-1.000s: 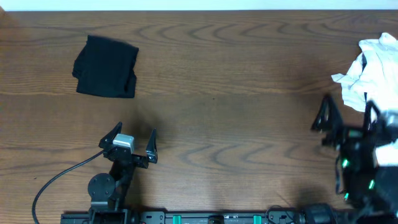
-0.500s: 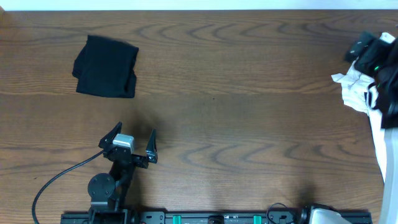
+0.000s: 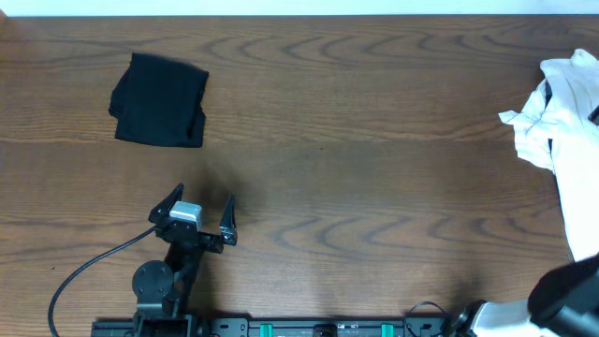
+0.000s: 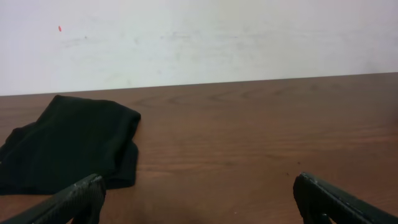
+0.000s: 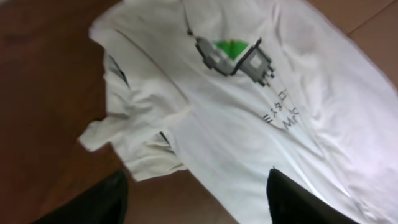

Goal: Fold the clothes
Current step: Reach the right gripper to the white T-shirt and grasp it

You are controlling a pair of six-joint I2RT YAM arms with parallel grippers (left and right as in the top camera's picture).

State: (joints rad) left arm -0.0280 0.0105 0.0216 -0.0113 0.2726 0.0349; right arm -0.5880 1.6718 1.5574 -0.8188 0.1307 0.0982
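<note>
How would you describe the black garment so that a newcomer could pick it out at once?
Start from the brown wooden table and look to its far left part, beyond the left hand. There lies the black garment, folded into a compact block. It is dark and neat, whereas the other garment, a white T-shirt, sprawls unfolded at the right edge.

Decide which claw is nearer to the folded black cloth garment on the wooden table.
Left. The left claw sits just robot-side of the folded black cloth garment; the right claw hovers far across the wooden table, by the white printed T-shirt.
</note>
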